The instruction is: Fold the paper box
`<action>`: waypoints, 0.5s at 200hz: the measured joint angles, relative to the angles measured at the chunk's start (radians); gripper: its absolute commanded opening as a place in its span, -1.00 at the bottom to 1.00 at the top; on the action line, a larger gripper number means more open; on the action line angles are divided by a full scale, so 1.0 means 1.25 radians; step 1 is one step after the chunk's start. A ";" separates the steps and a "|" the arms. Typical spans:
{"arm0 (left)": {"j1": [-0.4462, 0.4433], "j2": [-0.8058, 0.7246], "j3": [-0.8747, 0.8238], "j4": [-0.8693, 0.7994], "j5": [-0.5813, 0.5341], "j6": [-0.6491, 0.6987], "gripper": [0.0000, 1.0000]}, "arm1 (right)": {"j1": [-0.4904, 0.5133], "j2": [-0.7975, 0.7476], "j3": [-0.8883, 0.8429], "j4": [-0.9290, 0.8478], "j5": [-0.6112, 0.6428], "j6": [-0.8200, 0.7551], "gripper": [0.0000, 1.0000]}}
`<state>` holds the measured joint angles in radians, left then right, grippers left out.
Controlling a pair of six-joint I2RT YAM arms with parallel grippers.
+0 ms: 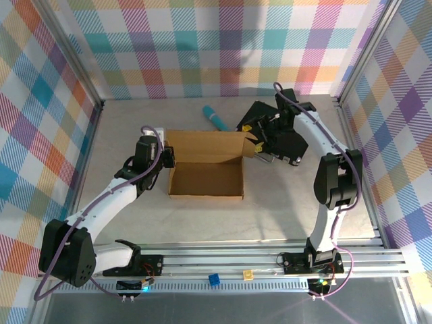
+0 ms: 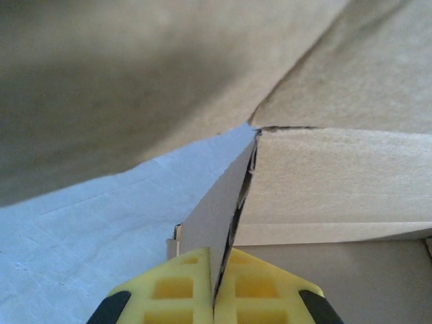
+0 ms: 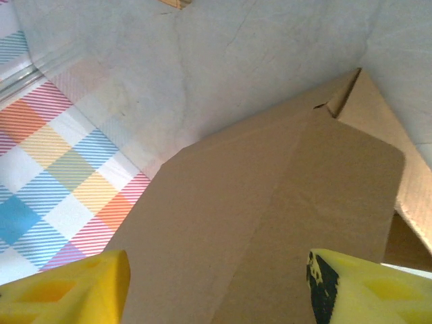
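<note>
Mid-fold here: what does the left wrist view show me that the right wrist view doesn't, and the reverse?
Left wrist: the left gripper shut on a thin upright side flap at a corner of the paper box. Right wrist: the right gripper partly open, a broad flap ahead of it, and the checkered wall. Both: the box's brown cardboard and the pale table.

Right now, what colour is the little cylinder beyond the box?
The cylinder is teal, best seen in the top external view.
</note>
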<state>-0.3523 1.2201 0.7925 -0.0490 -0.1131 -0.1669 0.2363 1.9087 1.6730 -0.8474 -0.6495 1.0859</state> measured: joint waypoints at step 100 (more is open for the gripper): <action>0.000 0.006 0.016 0.001 -0.001 -0.045 -1.00 | 0.038 -0.030 -0.092 0.070 -0.048 0.137 0.36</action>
<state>-0.3523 1.2274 0.8127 -0.0479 -0.1139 -0.2237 0.2840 1.8717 1.5574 -0.7593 -0.7097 1.2572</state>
